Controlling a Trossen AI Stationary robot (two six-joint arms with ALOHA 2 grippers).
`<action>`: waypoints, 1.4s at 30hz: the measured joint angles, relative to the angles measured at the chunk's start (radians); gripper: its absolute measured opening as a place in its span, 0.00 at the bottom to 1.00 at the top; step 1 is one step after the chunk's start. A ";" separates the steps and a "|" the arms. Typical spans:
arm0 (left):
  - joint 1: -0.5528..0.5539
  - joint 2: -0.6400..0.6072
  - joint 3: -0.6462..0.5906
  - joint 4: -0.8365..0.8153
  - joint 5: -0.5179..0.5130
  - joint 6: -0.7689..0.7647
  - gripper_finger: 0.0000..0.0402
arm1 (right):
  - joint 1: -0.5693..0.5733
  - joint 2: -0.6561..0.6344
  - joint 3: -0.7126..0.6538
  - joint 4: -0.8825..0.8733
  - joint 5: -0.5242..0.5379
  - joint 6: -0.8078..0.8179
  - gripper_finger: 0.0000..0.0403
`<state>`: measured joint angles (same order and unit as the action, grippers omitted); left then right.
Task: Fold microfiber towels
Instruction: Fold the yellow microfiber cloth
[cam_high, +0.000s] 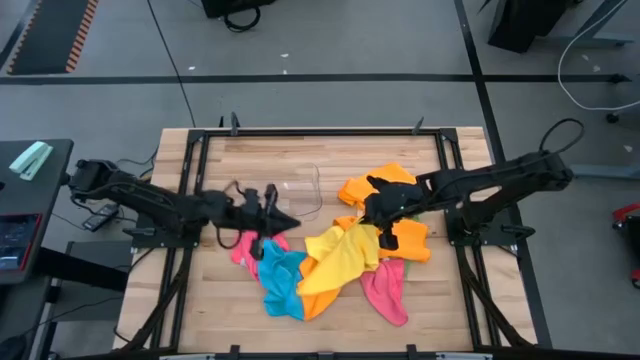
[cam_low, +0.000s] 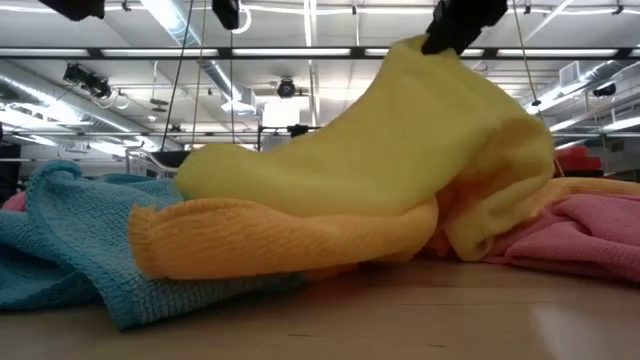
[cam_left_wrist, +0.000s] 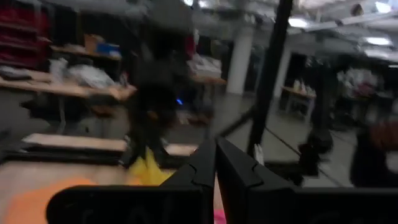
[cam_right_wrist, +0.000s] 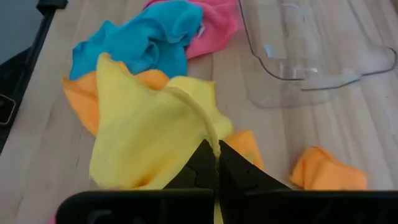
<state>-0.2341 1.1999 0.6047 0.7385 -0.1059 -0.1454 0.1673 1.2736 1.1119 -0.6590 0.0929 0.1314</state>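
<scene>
Right tool (cam_right_wrist: 216, 163) clenched on yellow towel's (cam_right_wrist: 149, 134) edge, cloth hanging below.

A clear plastic bin (cam_high: 300, 190) lay on its side near the middle of the wooden table (cam_high: 330, 150), toward the far edge, with a black metal frame (cam_high: 195, 150) bordering the tabletop.
</scene>
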 joint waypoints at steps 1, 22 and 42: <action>-0.012 0.021 0.003 -0.014 0.002 -0.003 0.06 | 0.001 0.003 0.020 -0.025 0.000 0.001 0.01; -0.142 0.358 0.013 -0.132 0.007 -0.412 0.30 | 0.155 -0.002 0.062 -0.093 -0.019 0.079 0.02; -0.135 0.535 0.203 -0.371 0.093 -0.473 0.39 | 0.233 -0.005 0.079 -0.092 0.011 0.067 0.02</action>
<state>-0.3695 1.7351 0.8075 0.3677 -0.0128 -0.6181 0.4000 1.2686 1.1912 -0.7512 0.1041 0.1982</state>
